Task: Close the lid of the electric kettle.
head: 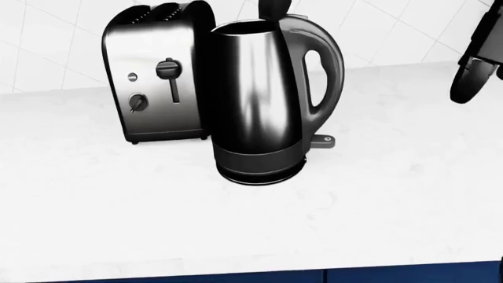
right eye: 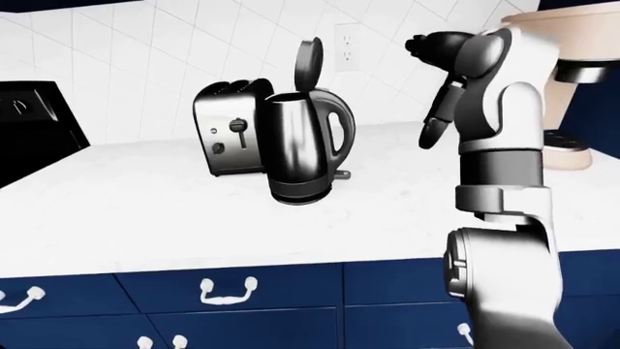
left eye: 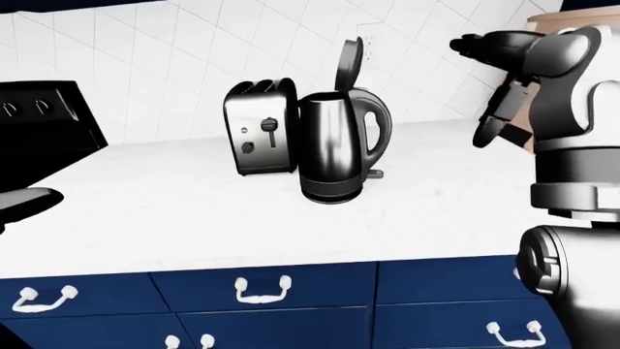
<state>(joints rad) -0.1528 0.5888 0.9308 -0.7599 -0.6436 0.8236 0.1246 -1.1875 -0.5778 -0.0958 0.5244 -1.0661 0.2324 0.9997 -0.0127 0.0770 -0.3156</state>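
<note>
The right hand [right eye: 438, 109] is raised with its dark fingers [right eye: 433, 132] hanging down loose and spread, not gripping anything. The kettle [right eye: 302, 153] sits on the counter [right eye: 145, 211] well off to the hand's left and lower, lid [right eye: 309, 64] standing straight up, toaster [right eye: 230, 127] touching its far side.

A chrome two-slot toaster [head: 157, 76] stands upright on the white table [head: 118, 206], toward the edge along the tiled wall [left eye: 145, 51]. A black stove [left eye: 43, 116] adjoins the table's left end. Blue drawers [left eye: 262, 291] with white handles [left eye: 264, 291] run below the near edge. A wall outlet [right eye: 347, 38] sits above.
</note>
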